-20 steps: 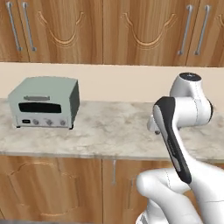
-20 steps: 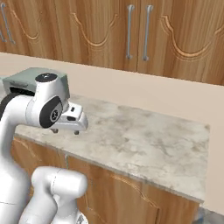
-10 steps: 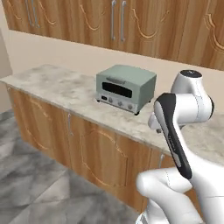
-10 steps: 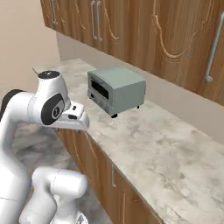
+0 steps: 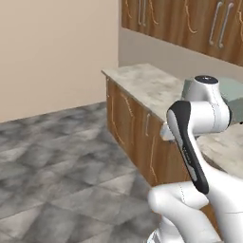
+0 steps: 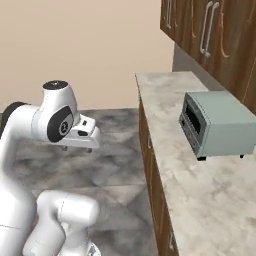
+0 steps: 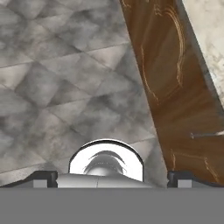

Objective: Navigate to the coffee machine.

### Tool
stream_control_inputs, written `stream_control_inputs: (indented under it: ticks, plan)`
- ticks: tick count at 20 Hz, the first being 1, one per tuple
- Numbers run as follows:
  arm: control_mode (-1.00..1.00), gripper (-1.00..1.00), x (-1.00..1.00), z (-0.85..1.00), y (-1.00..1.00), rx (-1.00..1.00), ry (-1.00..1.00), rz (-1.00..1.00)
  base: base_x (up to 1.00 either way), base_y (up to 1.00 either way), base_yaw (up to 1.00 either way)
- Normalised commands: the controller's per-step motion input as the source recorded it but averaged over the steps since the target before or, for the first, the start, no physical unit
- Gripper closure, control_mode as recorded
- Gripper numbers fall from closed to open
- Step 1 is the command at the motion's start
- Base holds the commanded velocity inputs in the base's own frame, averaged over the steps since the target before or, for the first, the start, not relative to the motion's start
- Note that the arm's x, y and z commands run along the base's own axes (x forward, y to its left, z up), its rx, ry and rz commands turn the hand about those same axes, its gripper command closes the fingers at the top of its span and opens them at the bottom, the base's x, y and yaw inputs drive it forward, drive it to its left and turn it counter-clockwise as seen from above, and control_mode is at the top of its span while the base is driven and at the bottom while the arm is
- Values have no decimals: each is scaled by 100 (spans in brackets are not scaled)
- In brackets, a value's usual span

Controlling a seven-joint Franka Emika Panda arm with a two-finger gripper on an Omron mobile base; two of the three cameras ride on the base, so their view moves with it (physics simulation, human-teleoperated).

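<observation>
End effector held out over grey tiled floor, clear of the marble desk; finger tips set wide apart at the bottom of the hand view, nothing between them. Grey-green toaster oven standing on the desk near its end, below wooden wall cabinets. Wooden base cabinets beside the floor. Coffee machine's position: cannot tell.

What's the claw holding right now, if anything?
Nothing. The claw has its fingertips wide apart, with grey tiled floor below.
</observation>
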Motion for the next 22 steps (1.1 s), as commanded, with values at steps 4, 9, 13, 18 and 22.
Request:
stream_control_inputs:
  ticks: [4,9,13,18,22]
  plan:
    - [100,-100,0,0,0,0,0,0,36,44,72]
    - [100,-100,0,0,0,0,0,0,49,65,70]
    - [100,-100,0,0,0,0,0,0,48,62,73]
    - [100,-100,0,0,0,0,0,0,48,55,75]
    - [100,-100,0,0,0,0,0,0,51,55,75]
